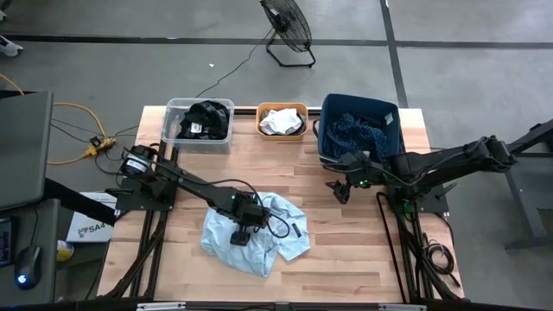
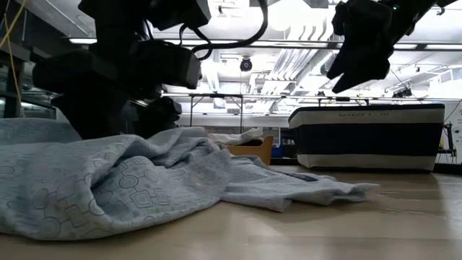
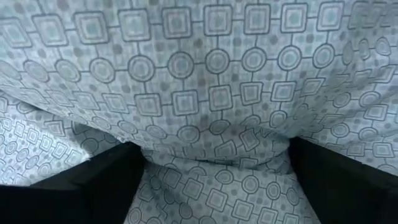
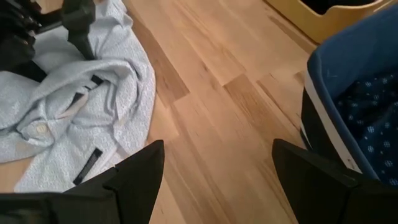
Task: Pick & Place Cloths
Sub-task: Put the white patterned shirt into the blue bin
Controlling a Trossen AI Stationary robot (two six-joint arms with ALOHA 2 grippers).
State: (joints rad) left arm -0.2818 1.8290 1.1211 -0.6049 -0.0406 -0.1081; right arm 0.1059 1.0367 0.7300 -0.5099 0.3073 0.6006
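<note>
Left tool [image 1: 240, 231] presses into the light blue cloth [image 1: 285, 229] on the surface [image 1: 346, 250], fingers apart; right tool [image 1: 339, 192] hangs spread beside the dark blue bin [image 1: 321, 138]

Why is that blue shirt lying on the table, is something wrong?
Only the light blue shirt looks out of place: crumpled on the bare table, outside the bins. The left gripper is down on it, fingers open; the right gripper hovers open.
</note>
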